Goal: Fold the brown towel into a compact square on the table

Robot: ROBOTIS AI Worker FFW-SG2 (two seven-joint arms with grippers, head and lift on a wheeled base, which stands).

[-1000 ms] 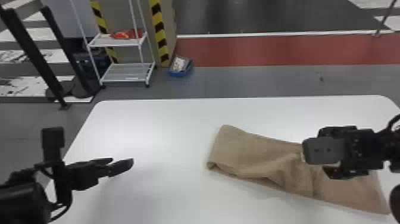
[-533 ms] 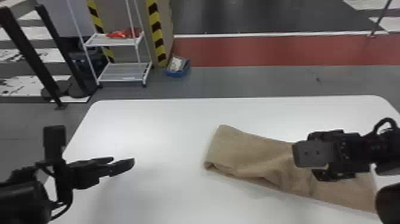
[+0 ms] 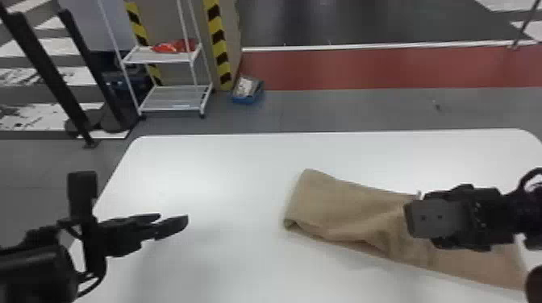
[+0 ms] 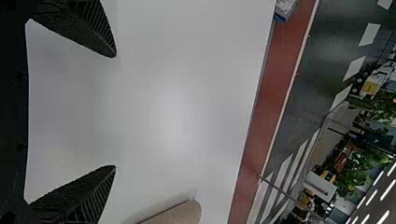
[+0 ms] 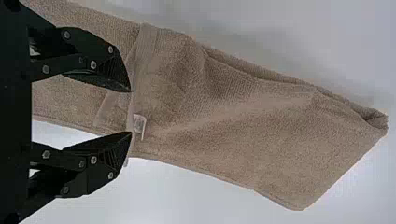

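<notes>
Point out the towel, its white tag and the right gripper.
Towel (image 3: 342, 207), head view, on its left part.
White tag (image 5: 139, 124), right wrist view, on its middle.
Right gripper (image 5: 130, 112), right wrist view, midway between its fingertips.

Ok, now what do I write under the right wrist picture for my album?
The robot's right jaws stand open over a long brown towel with a little white tag.

One brown towel (image 3: 342, 205), one table (image 3: 226, 173), one left gripper (image 3: 173, 219), one right gripper (image 3: 435, 219), one rack (image 3: 128, 80), two shelves (image 3: 173, 98), one bin (image 3: 248, 98)
</notes>
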